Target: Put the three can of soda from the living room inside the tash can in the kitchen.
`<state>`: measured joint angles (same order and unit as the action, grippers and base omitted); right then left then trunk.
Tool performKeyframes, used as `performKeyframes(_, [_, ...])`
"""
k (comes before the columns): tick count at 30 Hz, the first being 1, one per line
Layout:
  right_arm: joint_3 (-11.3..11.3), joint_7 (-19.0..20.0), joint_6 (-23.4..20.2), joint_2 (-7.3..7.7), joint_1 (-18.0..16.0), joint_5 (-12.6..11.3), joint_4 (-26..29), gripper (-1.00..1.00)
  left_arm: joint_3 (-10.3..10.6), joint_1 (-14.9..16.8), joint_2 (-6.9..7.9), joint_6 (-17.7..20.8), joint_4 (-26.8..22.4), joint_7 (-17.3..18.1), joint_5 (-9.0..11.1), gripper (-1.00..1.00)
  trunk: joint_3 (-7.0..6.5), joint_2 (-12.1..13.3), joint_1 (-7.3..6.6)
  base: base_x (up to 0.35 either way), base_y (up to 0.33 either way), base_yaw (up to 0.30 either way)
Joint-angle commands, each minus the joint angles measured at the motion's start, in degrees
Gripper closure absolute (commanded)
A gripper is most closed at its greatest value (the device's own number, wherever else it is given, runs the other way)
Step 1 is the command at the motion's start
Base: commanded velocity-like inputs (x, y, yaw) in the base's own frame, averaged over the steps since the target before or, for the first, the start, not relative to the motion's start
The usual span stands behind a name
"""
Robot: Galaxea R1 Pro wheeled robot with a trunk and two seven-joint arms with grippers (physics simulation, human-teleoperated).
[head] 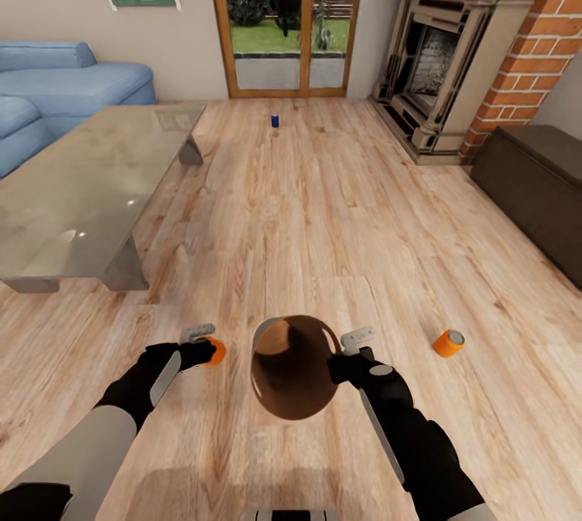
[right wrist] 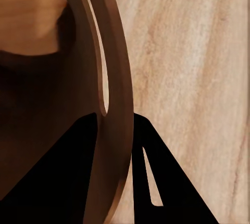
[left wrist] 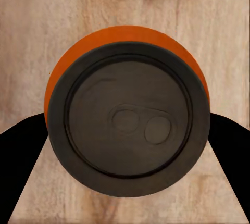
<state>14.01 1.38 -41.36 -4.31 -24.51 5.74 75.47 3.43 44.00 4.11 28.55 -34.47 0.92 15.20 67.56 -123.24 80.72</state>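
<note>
1. The wood-plank floor (head: pixel 323 206) of the living room carries a glass-topped coffee table (head: pixel 81 190) at the left, with a light blue sofa (head: pixel 56 93) behind it and a brick fireplace (head: pixel 453 52) at the right.
2. The trash can (head: pixel 293 367) hangs above the floor between the two arms, tipped so its open mouth faces the head camera and its coppery inner wall shows.
3. The right gripper (head: pixel 346 359) pinches the trash can's rim; in the right wrist view one finger (right wrist: pixel 57 182) sits inside the wall and the other outside, closed down to the wall's thickness.
4. The left gripper (head: pixel 204 350) is clamped on an orange soda can (head: pixel 215 351), just left of the trash can; the left wrist view looks straight onto the can's end (left wrist: pixel 128 120), a dark finger on each side, so its long axis runs along the fingers.
5. A second orange soda can (head: pixel 449 342) stands upright on the floor to the right, silvery end facing up.
6. A dark blue soda can (head: pixel 275 120) stands upright far ahead, near the glass doors (head: pixel 283 20).
</note>
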Motion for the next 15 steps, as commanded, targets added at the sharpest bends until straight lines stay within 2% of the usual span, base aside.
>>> performKeyframes(1, [-0.12, 0.41, -0.01, 0.07, -0.01, -0.78, 0.03, 1.0, -0.04, -0.03, 0.09, 0.13, -0.72, 0.28, -0.06, 1.0, -0.19, 0.42, -0.23, 0.0, 0.0, 0.0])
performKeyframes(5, [-0.44, 0.62, -0.03, 0.29, -0.05, -0.81, 0.09, 1.0, -0.13, -0.05, 0.27, 0.32, -1.23, 0.64, 0.04, 1.0, -0.9, 2.02, -1.1, 0.0, 0.0, 0.0])
performKeyframes(8, [-2.35, 1.0, -0.03, 0.45, -0.08, -0.87, 0.17, 1.0, -0.16, -0.05, 0.54, 0.52, -1.4, 1.79, 0.03, 1.0, -1.44, 3.22, -1.76, 0.0, 0.0, 0.0])
performKeyframes(13, [-3.81, 2.52, -0.03, 0.66, -0.09, -0.84, 0.29, 1.0, -0.2, -0.2, 1.47, 0.87, -1.54, 3.47, 0.02, 1.0, -2.34, 5.23, -2.86, 0.0, 0.0, 0.0])
performKeyframes(15, [-4.74, 3.89, -0.21, 1.46, -0.13, -0.83, 0.42, 1.0, -0.23, -0.35, 1.94, 1.63, -2.27, 4.76, 0.03, 1.0, -2.7, 6.03, -3.3, 0.0, 0.0, 0.0])
